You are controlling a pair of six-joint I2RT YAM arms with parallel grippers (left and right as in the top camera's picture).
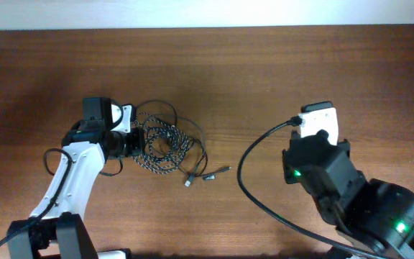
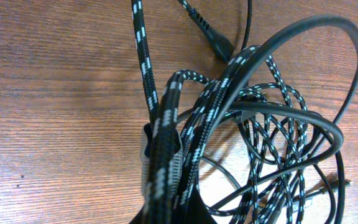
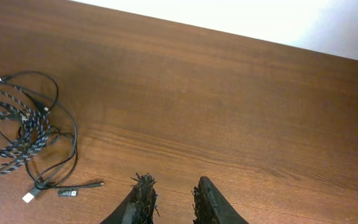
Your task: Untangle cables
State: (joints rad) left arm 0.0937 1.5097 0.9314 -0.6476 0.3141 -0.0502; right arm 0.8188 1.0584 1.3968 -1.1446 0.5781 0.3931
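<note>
overhead view, 12 o'clock at the far edge. the table (image 1: 264, 72) is bare wood; its far edge runs along the top of the picture with a white strip beyond it, and its left edge cuts the corner at 10 o'clock. open wood lies from 12 to 2 o'clock and across the centre between the two arms. the cables (image 1: 165, 144) lie in one tangled heap left of centre. the speckled cord (image 2: 160, 168) is coiled in several overlapping loops, and the black cords (image 1: 196, 133) ring the heap, crossing over and through the coils. two plugs (image 1: 218, 173) trail loose on the wood at 4 to 5 o'clock of the heap, just beside each other. the left gripper (image 1: 136, 142) sits at 9 o'clock of the heap, clamped on a doubled length of the speckled cord, which rises off the table there. the right gripper (image 3: 173, 183) hovers well apart, at 3 o'clock of the heap, its jaws a narrow gap apart with nothing between them. a thick arm wire (image 1: 246, 173) bows out from the right arm toward 9 o'clock, into the room between the arm and the plugs.
</note>
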